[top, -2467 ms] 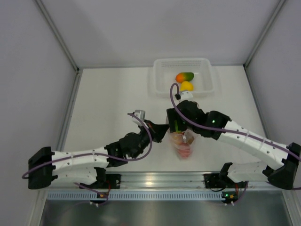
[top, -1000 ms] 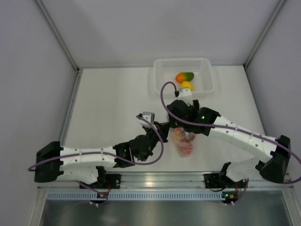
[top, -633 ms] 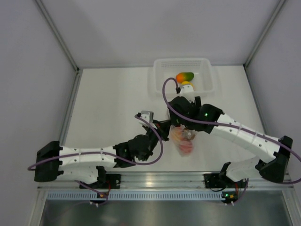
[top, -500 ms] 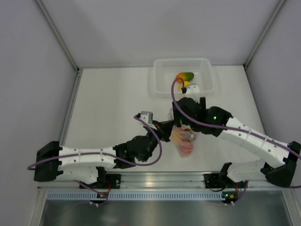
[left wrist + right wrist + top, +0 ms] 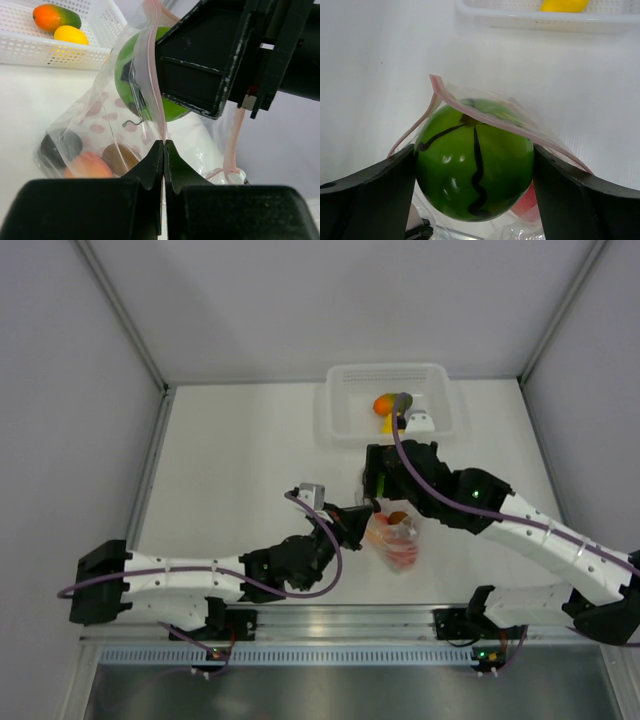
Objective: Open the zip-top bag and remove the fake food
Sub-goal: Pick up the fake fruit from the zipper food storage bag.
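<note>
The clear zip-top bag (image 5: pixel 393 537) hangs open near the table's front middle, with its pink zip strip (image 5: pixel 153 75) at the top. My left gripper (image 5: pixel 164 145) is shut on the bag's rim. My right gripper (image 5: pixel 475 170) is shut on a green fruit with black marks (image 5: pixel 474 167) at the bag's mouth, the zip strip draped over its top. In the left wrist view the green fruit (image 5: pixel 131 82) shows behind the plastic, with a dark purple (image 5: pixel 61 147), a peach-orange (image 5: pixel 88 165) and a brown fruit (image 5: pixel 119 158) lower in the bag. A pink-red fruit (image 5: pixel 526 205) lies below.
A white mesh tray (image 5: pixel 342 420) stands at the back, holding an orange-green mango (image 5: pixel 56 15) and a yellow fruit (image 5: pixel 71 34). Grey walls close both sides and the back. A metal rail (image 5: pixel 340 625) runs along the front edge.
My right gripper has risen from inside the bag to its mouth with the green fruit in it. My left gripper kept its hold on the rim and shifted slightly right.
</note>
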{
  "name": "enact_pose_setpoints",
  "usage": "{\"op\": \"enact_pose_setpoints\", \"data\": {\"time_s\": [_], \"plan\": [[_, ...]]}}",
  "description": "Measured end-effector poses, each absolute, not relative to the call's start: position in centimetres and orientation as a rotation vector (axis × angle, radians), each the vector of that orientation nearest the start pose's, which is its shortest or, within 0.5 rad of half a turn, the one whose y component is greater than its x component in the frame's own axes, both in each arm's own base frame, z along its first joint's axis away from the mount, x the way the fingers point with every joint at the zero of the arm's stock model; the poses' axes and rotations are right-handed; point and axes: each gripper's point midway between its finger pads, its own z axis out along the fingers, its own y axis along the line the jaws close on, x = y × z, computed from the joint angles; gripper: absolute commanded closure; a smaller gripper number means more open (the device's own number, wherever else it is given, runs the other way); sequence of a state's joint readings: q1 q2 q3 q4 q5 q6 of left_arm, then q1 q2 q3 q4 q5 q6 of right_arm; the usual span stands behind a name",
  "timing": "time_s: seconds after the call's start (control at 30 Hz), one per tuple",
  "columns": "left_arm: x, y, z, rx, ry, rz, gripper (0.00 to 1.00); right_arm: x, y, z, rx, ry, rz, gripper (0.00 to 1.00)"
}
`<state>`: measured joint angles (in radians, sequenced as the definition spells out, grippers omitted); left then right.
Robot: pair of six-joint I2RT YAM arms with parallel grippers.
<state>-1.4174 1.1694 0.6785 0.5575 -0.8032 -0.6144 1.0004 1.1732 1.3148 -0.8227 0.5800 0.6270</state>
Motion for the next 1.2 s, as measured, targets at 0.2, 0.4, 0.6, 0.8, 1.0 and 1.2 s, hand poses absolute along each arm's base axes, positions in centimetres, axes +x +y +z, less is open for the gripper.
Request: {"op": "enact_pose_setpoints", "data": {"time_s": [0.2, 0.4, 0.6, 0.8, 1.0, 1.2], "plan": [[17.1, -35.0, 27.4, -0.096, 1.612, -0.988, 1.0, 22.6, 22.4, 28.6, -0.103, 2.133, 0.361, 0.89], [17.7, -34.7, 26.6, -0.13, 1.62, -0.948, 1.0, 22.0, 23.0, 29.9, -0.136, 2.13, 0.427, 0.89], [17.9, -34.8, 26.0, -0.133, 1.629, -0.93, 1.0, 21.1, 22.6, 31.2, -0.167, 2.125, 0.472, 0.89], [18.0, -34.9, 25.7, -0.134, 1.634, -0.924, 1.0, 20.1, 22.5, 34.4, -0.185, 2.075, 0.566, 0.89], [18.0, -35.0, 25.7, -0.133, 1.635, -0.925, 1.0, 19.8, 23.1, 37.2, -0.216, 2.036, 0.629, 0.89], [17.7, -35.3, 25.7, -0.125, 1.64, -0.95, 1.0, 23.4, 23.5, 41.5, -0.202, 1.987, 0.634, 0.9]]}}
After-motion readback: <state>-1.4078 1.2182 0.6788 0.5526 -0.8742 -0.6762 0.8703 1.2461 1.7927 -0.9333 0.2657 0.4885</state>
